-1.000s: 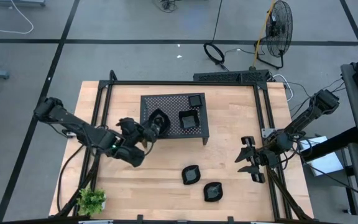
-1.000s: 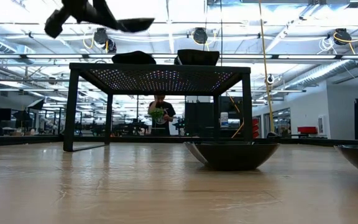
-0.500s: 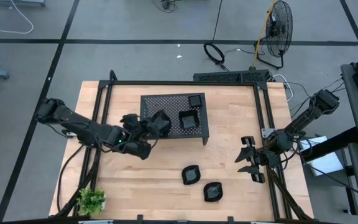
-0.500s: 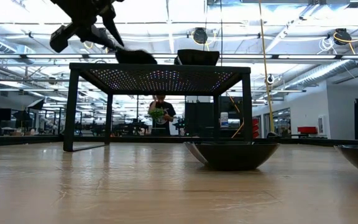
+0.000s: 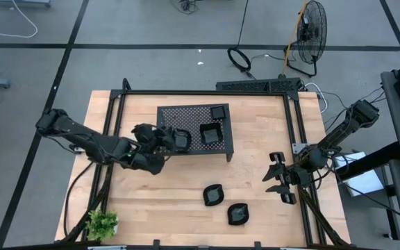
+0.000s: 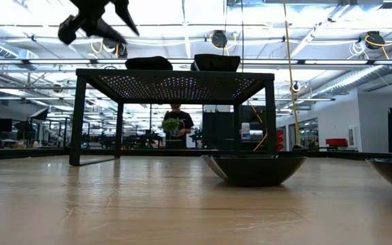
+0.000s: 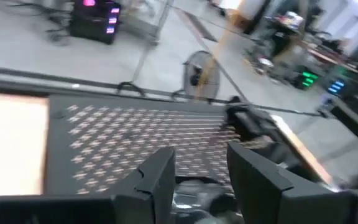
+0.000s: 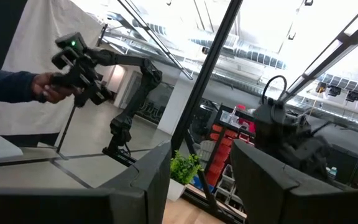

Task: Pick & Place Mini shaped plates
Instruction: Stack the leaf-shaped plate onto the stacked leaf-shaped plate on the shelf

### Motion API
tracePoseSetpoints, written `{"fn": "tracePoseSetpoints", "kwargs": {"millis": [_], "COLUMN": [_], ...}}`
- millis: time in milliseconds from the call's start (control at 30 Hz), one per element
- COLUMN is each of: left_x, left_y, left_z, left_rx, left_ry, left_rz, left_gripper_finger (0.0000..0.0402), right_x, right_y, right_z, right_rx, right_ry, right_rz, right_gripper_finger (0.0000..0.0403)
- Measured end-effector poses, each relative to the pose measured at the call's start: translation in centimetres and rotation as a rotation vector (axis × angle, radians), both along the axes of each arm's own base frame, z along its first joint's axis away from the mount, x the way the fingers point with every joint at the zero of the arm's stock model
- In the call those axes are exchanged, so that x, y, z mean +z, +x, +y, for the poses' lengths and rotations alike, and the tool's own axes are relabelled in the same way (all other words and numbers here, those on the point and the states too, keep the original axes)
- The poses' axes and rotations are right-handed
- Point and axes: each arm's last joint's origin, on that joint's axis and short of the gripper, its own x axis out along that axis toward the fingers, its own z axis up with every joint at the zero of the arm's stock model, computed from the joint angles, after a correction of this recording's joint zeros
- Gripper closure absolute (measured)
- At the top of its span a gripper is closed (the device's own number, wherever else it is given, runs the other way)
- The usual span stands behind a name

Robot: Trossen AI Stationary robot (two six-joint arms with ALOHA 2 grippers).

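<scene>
Black and glossy, the plate I am concerned with (image 5: pixel 180 139) sits on the perforated rack (image 5: pixel 186 114) near its left edge, and my left end effector (image 5: pixel 164 138) is just beside it at that edge with fingers parted and nothing between them. Two more plates (image 5: pixel 207 133) share the rack top, one at the far corner (image 5: pixel 218 111), and two lie on the wooden table (image 5: pixel 255 201) in front: one (image 5: pixel 213 195) and another (image 5: pixel 238 213). My right end effector (image 5: pixel 278 178) waits open over the table's right side. As I judge it, the risk is that my fingers catch the near plate's rim while clearing away and push it off the rack's edge. No brand, label or writing can be read anywhere.
</scene>
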Motion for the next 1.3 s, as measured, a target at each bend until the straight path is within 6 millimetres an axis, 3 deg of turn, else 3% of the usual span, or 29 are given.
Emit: {"fn": "tracePoseSetpoints", "kwargs": {"millis": [167,300,533,667,833,1067,1300], "left_x": [2.1,2.4,-2.2,-6.3,-10.0,-13.3,-16.3], "left_y": [0.9,2.4,5.1,7.4,9.0,9.6,10.3], "left_z": [-2.0,-4.3,-9.2,-10.9,-11.2,-11.0,-9.7], "left_rx": [-0.274,-0.581,-0.859,-0.91,-0.873,-0.802,-0.719], "left_ry": [0.037,0.022,0.012,-0.11,-0.213,-0.275,-0.444], "left_rz": [0.015,0.0,0.092,0.065,0.067,0.121,0.156], "left_gripper_finger": [0.0254,0.0261,0.027,0.0266,0.0265,0.0278,0.0279], "right_x": [0.0,-0.1,-0.2,-0.2,-0.2,-0.2,-0.2], "right_y": [0.0,0.1,0.3,0.3,0.3,0.3,0.3], "right_z": [0.0,-0.3,-0.9,-0.8,-0.8,-0.8,-0.8], "right_rx": [-0.004,-0.111,-0.31,-0.309,-0.31,-0.309,-0.308], "right_ry": [0.002,0.043,0.116,0.09,0.087,0.09,0.089], "right_rz": [0.002,0.041,0.095,0.086,0.085,0.086,0.086], "right_gripper_finger": [0.0248,0.0248,0.0248,0.0248,0.0248,0.0248,0.0248]}}
